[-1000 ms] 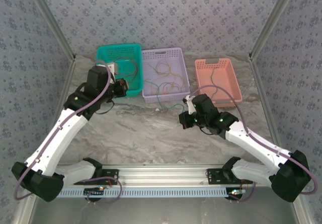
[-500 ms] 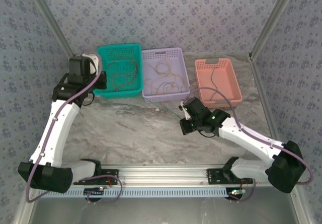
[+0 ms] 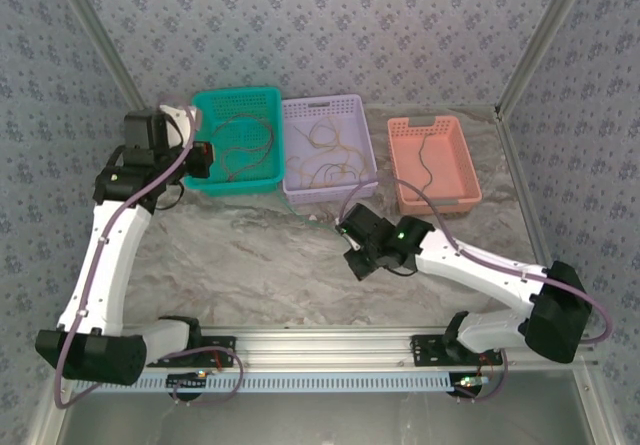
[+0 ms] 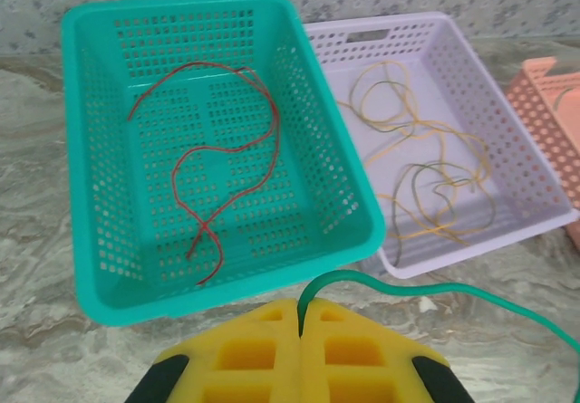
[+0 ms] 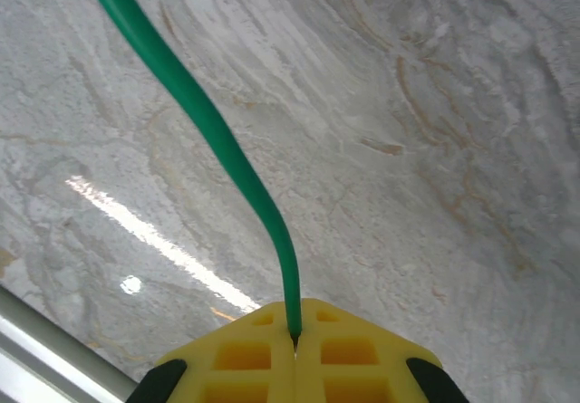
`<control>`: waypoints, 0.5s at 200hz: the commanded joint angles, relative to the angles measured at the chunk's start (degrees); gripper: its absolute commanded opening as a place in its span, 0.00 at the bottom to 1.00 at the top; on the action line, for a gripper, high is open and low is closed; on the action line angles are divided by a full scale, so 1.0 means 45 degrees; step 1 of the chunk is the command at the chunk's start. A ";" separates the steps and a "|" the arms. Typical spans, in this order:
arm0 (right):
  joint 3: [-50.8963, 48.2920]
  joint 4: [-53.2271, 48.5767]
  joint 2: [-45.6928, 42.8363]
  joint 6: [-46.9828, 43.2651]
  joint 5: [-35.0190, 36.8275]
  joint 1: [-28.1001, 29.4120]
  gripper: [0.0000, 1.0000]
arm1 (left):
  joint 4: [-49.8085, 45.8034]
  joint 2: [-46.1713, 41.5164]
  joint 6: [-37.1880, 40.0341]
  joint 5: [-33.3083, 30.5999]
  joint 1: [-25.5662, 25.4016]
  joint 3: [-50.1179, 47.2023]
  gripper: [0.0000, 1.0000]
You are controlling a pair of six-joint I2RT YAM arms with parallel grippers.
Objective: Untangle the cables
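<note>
Left gripper (image 4: 301,320) and right gripper (image 5: 294,335) both clamp the green cable (image 4: 426,287), which runs out ahead of each, probably stretched between them to keep it clear of the tangle in the lilac basket (image 4: 417,21) beyond.

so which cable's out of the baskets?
The green cable, pinched in the left gripper and right gripper; red cable lies in the teal basket, yellow cables in the lilac basket.
</note>
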 commanded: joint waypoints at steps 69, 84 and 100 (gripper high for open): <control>0.0606 0.1161 -0.4961 -0.1274 -0.1441 -0.0290 0.61 | 0.0200 -0.0872 -0.0008 0.2173 -0.0775 -0.0460 0.00; 0.1295 0.2051 -0.4352 -0.1830 -0.2321 -0.0592 0.63 | 0.0241 -0.0875 -0.0081 0.2332 -0.1076 -0.0455 0.00; 0.2265 0.3006 -0.3016 -0.2576 -0.2514 -0.0709 0.66 | 0.0198 -0.0851 -0.0172 0.2425 -0.1436 -0.0359 0.00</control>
